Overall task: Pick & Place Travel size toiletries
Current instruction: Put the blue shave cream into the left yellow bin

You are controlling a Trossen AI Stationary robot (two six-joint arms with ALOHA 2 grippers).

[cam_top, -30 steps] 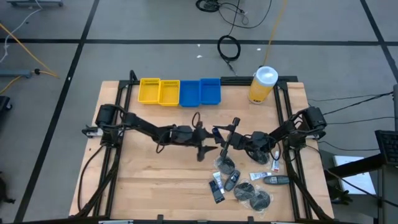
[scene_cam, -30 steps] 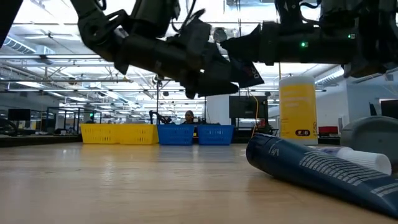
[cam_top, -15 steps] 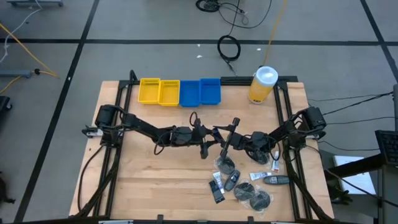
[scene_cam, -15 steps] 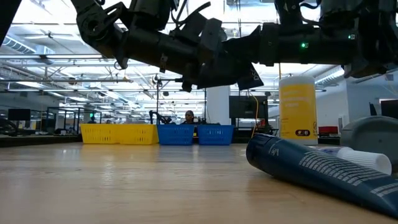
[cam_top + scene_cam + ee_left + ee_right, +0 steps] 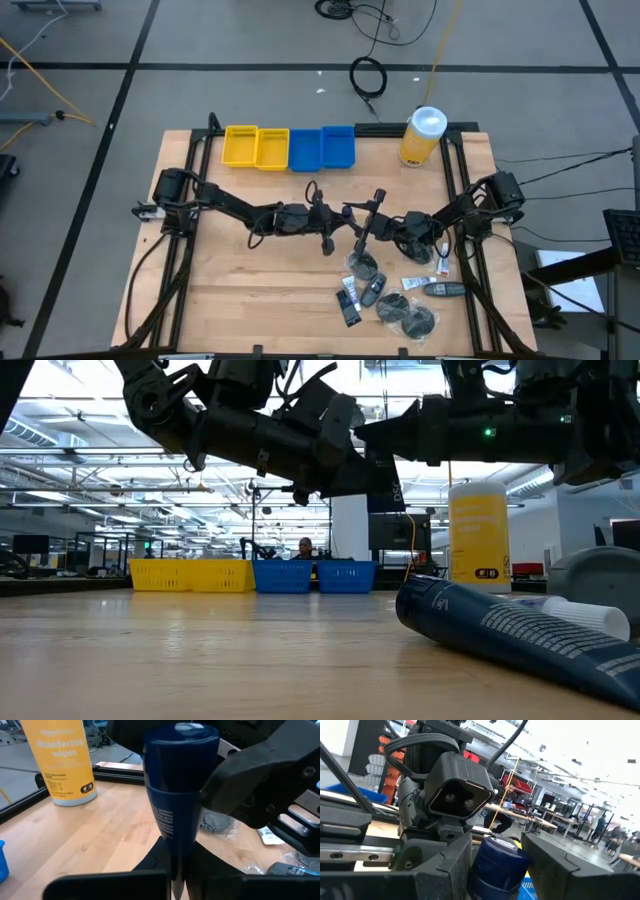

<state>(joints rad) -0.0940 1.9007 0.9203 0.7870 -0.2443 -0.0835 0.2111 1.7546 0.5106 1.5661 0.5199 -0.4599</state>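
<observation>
A dark blue tube [image 5: 172, 785] hangs above the table's middle between both grippers. My left gripper [image 5: 335, 222] is shut on its flat end, and my right gripper [image 5: 362, 225] is closed on its cap end. In the low view the tube [image 5: 385, 485] is well above the wood. More travel size toiletries lie flat on the table at the near right. Among them are clear packets [image 5: 361, 264], dark tubes [image 5: 348, 300], round dark packets [image 5: 407, 316], a white tube [image 5: 420, 283] and a dark stick [image 5: 446, 290]. My left gripper pinches the tube's flat crimped end [image 5: 172, 857] between its two fingers [image 5: 145, 867], coming level from the table's left across the upright tube. The tube is lifted clear of the table. My right gripper holds the tube's cap end [image 5: 497, 857] between its two fingers [image 5: 560, 865], coming level from the table's right. The cap points up between its fingers.
Yellow bins [image 5: 255, 147] and blue bins [image 5: 322, 147] stand in a row at the far edge. A yellow wipes canister [image 5: 423, 135] with a white lid stands at the far right. A large dark tube [image 5: 510, 630] lies close before the low camera.
My left gripper has gone a little toward the table's right and shut on the tube's flat end. My right gripper has kept still with the tube's cap end between its fingers.
</observation>
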